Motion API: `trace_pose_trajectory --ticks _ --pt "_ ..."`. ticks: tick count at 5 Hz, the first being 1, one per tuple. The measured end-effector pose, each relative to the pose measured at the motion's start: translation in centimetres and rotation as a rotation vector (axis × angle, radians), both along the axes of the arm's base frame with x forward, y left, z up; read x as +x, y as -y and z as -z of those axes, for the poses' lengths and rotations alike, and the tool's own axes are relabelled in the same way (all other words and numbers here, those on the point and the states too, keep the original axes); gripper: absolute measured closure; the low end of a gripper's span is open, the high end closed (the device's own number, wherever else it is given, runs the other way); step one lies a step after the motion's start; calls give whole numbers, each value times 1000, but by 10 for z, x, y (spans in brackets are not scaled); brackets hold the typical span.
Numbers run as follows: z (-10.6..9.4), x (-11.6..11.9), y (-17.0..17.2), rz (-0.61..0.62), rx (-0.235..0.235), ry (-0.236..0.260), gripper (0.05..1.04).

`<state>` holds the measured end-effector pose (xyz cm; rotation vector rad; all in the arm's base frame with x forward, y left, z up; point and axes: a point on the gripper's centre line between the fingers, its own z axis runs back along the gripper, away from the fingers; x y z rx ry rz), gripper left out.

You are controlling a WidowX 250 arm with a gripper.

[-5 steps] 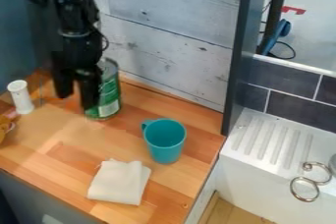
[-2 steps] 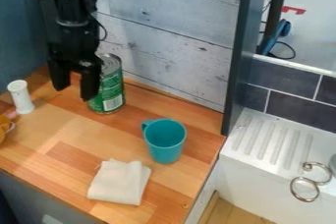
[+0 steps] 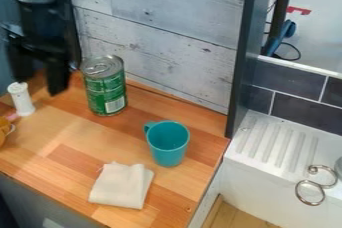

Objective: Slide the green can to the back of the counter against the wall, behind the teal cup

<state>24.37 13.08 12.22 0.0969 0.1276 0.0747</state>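
My gripper [image 3: 40, 84] hangs at the upper left, its two fingers apart with nothing between them. Just below its left finger stands a white cylinder [image 3: 21, 100]; I cannot tell if they touch. To the gripper's right, a green can [image 3: 105, 87] stands upright by the back wall, apart from it. A teal cup [image 3: 167, 144] with its handle toward the left stands near the counter's right side. A folded white cloth [image 3: 121, 185] lies in front, left of the cup.
The wooden counter [image 3: 73, 137] ends at a dark upright panel [image 3: 242, 57] on the right. Beyond it is a white ridged sink [image 3: 274, 144] with metal rings [image 3: 310, 192]. A yellow-orange object [image 3: 4, 131] shows at the left edge. The plank wall [image 3: 167, 17] stands behind.
My gripper has moved left, away from the front of the green can, which now shows whole. The can, cup and cloth look the same as in the frame just before.
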Motion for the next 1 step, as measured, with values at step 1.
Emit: trace_pose_trajectory --ticks 1 --pt "-23 -30 -11 -38 15 38 83"
